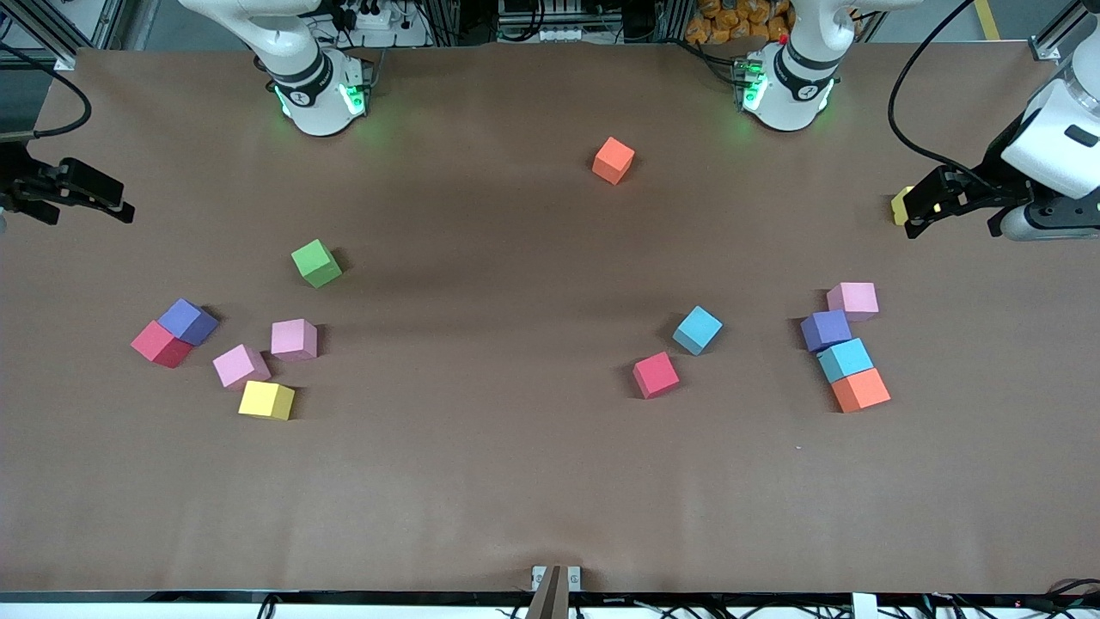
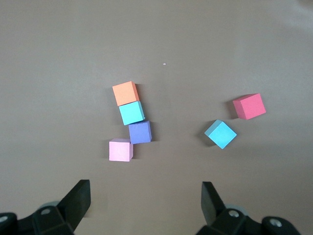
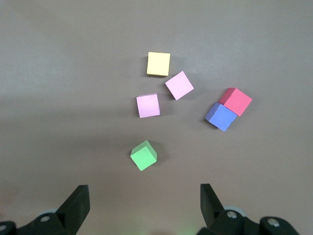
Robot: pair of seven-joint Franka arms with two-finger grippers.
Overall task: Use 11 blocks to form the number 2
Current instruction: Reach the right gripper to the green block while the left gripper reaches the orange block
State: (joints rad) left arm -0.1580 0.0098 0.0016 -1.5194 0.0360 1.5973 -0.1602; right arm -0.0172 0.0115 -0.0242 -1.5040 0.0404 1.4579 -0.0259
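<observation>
Front view: fourteen blocks lie on the brown table point(image 1: 516, 481): three pink point(image 1: 294, 339), two orange point(image 1: 613, 160), two red point(image 1: 656, 375), two purple point(image 1: 826, 330), two light blue point(image 1: 697, 329), two yellow point(image 1: 266, 400), one green point(image 1: 315, 262). They sit in loose groups toward either end. One yellow block point(image 1: 900, 205) is half hidden by the left gripper point(image 1: 918, 208). Both the left and right gripper point(image 1: 120, 206) hover empty, fingers apart.

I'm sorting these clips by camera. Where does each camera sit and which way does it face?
Front view: high across the table, facing both arm bases, blocks scattered between.
Left wrist view: looks down past the open left gripper at an orange block.
Right wrist view: looks down past the open right gripper at a green block.
Shared: front view also shows the orange block and green block.
</observation>
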